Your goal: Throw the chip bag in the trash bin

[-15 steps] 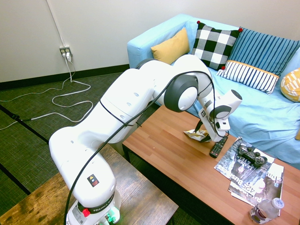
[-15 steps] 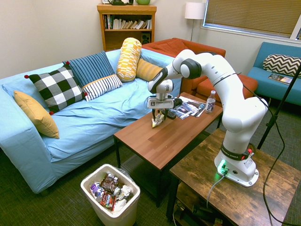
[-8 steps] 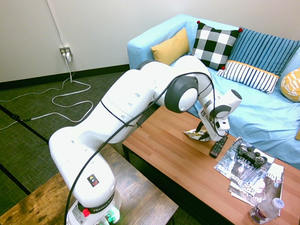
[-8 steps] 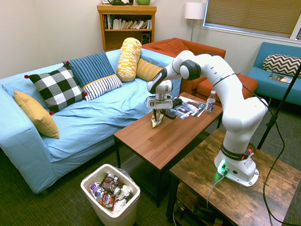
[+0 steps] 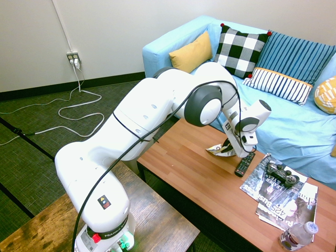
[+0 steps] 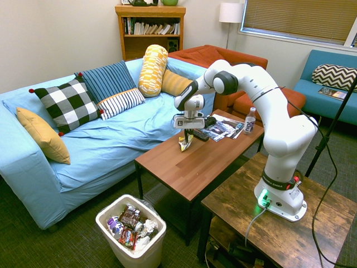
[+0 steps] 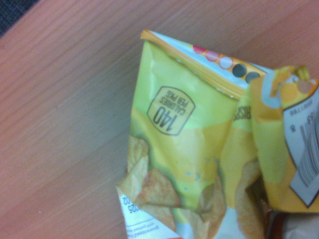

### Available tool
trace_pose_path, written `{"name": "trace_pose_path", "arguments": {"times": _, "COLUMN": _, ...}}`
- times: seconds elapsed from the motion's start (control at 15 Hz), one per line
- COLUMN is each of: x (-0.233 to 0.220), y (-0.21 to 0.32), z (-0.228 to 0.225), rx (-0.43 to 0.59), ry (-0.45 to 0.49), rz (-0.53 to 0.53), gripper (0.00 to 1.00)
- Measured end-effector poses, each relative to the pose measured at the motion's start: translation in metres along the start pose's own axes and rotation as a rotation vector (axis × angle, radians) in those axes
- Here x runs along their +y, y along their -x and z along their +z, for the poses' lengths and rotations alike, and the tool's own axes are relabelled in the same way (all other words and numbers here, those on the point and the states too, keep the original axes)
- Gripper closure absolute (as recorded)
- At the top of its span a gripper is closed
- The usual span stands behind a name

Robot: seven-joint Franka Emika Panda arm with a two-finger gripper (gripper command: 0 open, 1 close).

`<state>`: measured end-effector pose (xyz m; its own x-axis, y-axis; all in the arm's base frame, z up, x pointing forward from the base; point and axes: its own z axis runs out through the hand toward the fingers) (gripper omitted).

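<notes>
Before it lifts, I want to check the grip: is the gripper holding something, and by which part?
Yes, it is holding the chip bag. The gripper is down at the chip bag's bunched end, with its fingers closed on it.

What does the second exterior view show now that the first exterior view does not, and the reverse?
Only the second exterior view: the trash bin with wrappers inside, and the wooden bookshelf.
Only the first exterior view: the wall outlet.
Both: the chip bag under the gripper on the coffee table, the light-blue sofa and the bottle.
</notes>
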<state>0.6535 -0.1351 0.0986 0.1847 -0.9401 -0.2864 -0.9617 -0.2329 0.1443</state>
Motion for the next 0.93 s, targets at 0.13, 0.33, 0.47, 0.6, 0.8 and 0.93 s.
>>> {"name": "trace_pose_path", "arguments": {"times": 0.13, "x": -0.001, "y": 0.004, "z": -0.012, "rx": -0.006, "ry": -0.024, "rz": -0.019, "gripper": 1.00}}
{"name": "trace_pose_path", "arguments": {"times": 0.33, "x": 0.005, "y": 0.035, "z": -0.054, "rx": -0.002, "ry": -0.079, "rz": -0.085, "gripper": 1.00}}
{"name": "trace_pose_path", "arguments": {"times": 0.47, "x": 0.011, "y": 0.077, "z": -0.088, "rx": 0.003, "ry": -0.113, "rz": -0.149, "gripper": 1.00}}
{"name": "trace_pose_path", "arguments": {"times": 0.6, "x": 0.018, "y": 0.133, "z": -0.118, "rx": 0.020, "ry": -0.152, "rz": -0.217, "gripper": 1.00}}
{"name": "trace_pose_path", "arguments": {"times": 0.8, "x": 0.033, "y": 0.232, "z": -0.144, "rx": 0.060, "ry": -0.195, "rz": -0.288, "gripper": 1.00}}
{"name": "trace_pose_path", "arguments": {"times": 0.93, "x": 0.033, "y": 0.294, "z": -0.151, "rx": 0.108, "ry": -0.189, "rz": -0.322, "gripper": 1.00}}
